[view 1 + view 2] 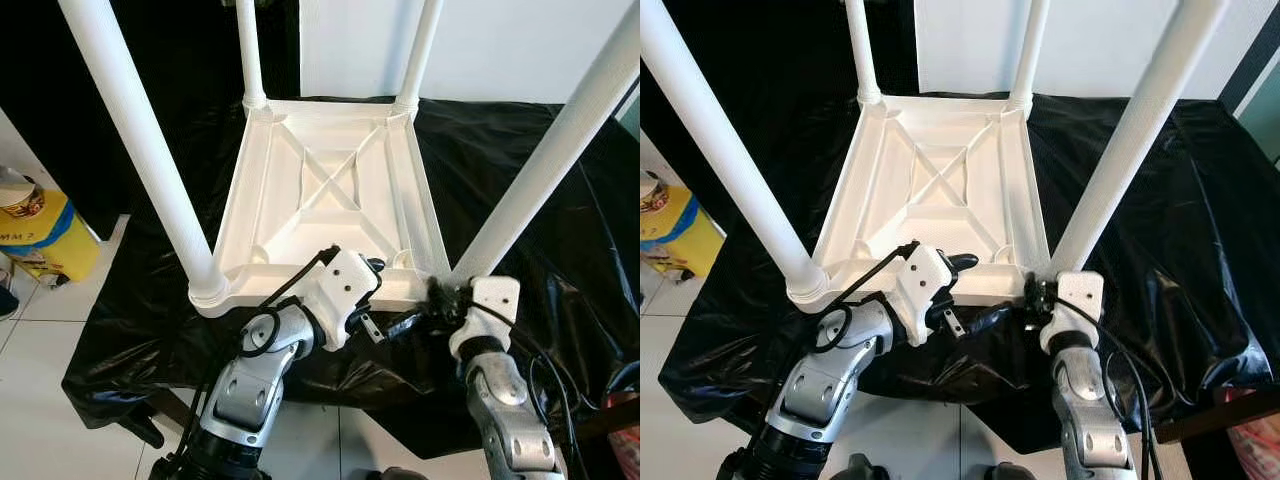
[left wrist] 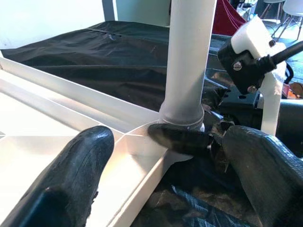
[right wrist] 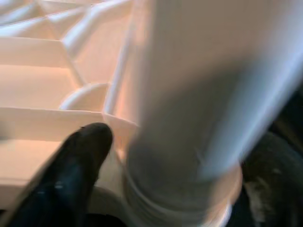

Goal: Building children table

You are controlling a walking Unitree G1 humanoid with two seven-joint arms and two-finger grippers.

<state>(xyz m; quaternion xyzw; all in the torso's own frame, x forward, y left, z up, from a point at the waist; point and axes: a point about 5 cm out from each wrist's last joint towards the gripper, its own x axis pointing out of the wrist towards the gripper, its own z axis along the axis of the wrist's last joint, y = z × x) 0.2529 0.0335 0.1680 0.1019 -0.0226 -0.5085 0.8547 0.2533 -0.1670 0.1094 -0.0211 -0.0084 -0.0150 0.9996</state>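
1. An upside-down white plastic tabletop point(image 1: 330, 190) lies on a black sheet point(image 1: 510, 170) spread over a work surface, its ribbed underside up and all four white legs standing in the corner sockets.

2. The near right leg point(image 1: 545, 165) is the one being worked; its base sits in the corner socket closest to the robot's right arm.

3. The right gripper point(image 1: 440, 300) straddles that leg's base, one black finger point(image 3: 75, 165) on the tabletop side and the other beyond the collar. Its jaws look spread around the leg; whether they actually pinch it cannot be told.

4. The left gripper point(image 1: 375, 300) reaches across the near rim toward the same corner, fingers apart and empty, one finger point(image 2: 71, 175) over the inner tray and the other outside the rim.

5. To finish well, the leg likely needs turning or pressing squarely down into the socket while the left gripper steadies the rim, so the light tabletop does not slide on the slick sheet.

6. A yellow container point(image 1: 40, 235) stands on the tiled floor at the left.
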